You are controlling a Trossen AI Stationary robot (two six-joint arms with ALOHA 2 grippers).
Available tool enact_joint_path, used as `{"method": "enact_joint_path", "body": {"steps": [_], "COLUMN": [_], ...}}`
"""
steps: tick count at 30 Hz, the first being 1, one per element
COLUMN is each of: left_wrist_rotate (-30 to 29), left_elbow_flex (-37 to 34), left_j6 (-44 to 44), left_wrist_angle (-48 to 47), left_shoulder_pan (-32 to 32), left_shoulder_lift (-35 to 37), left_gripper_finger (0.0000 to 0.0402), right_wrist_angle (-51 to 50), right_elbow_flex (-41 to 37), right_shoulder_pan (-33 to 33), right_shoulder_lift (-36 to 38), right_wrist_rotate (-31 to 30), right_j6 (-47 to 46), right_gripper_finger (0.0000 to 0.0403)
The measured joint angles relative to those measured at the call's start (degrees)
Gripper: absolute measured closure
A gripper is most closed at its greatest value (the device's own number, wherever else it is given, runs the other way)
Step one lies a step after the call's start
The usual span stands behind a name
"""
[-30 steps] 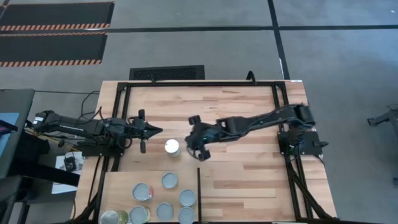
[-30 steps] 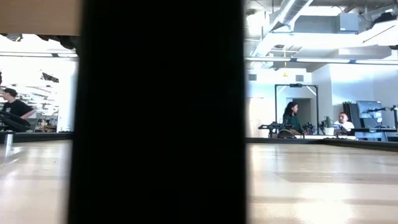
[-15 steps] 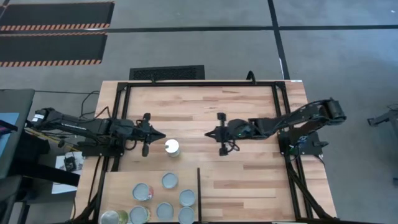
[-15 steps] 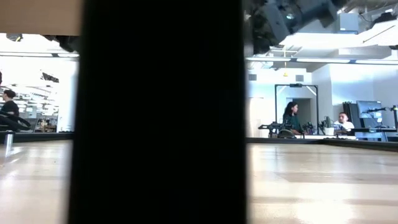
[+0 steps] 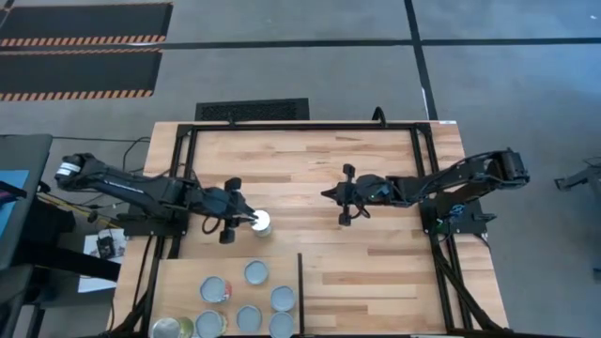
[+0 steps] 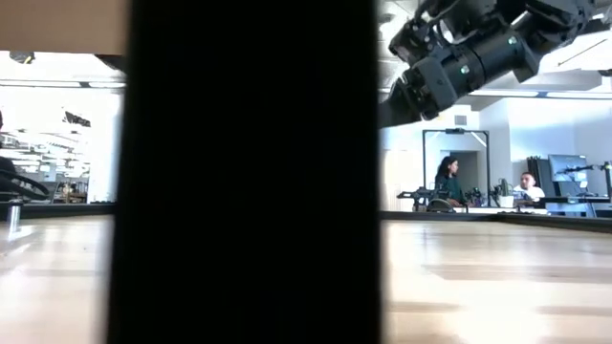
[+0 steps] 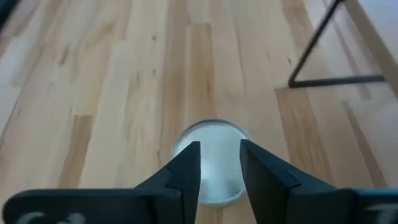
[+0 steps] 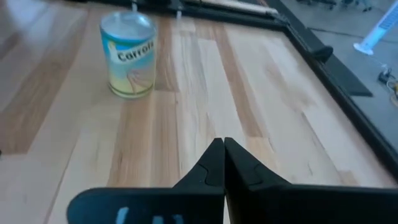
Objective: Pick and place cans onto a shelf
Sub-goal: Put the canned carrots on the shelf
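- Past my right fingers stands a can [image 8: 129, 55] — its yellow-green label reads "Carrots", the last letters curving out of sight.
- I can read no other lettering anywhere.

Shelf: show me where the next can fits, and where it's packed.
The shelf is bare along its top-left edge, left of the uppermost can. The seven cans crowd its lower right, against the dark divider.
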State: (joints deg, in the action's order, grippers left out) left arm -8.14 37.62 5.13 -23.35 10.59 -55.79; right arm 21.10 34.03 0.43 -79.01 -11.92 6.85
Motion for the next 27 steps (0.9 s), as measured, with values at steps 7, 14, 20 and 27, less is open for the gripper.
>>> {"method": "enact_joint_path", "body": {"steps": [7, 14, 20, 27], "left_wrist_rotate": [-2.08, -1.13, -2.67, -10.59], "left_elbow_flex": [3.27, 3.27, 3.27, 3.6], "left_j6": [-6.23, -7.35, -6.13, -5.78], "left_wrist_angle": [-0.32, -0.18, -1.43, -0.92], "left_shoulder_pan": [2.82, 4.06, 5.04, 6.3], "left_shoulder_lift": [-6.29, -11.53, -15.17, -18.89], "left_gripper_finger": [0.0281, 0.026, 0.0251, 0.0275], "right_wrist_angle": [0.19, 0.07, -0.15, -0.48], "right_elbow_flex": [-0.84, -0.71, -0.72, -0.71], "right_shoulder_pan": [0.32, -0.67, -0.97, -0.97], "right_shoulder_lift": [-0.98, -1.93, -1.92, -1.92], "right_wrist_rotate": [0.02, -0.04, -0.13, -0.13], "right_j6": [-0.39, 0.05, 0.13, -0.21], "right_gripper_finger": [0.0391, 0.0389, 0.0389, 0.039]}}
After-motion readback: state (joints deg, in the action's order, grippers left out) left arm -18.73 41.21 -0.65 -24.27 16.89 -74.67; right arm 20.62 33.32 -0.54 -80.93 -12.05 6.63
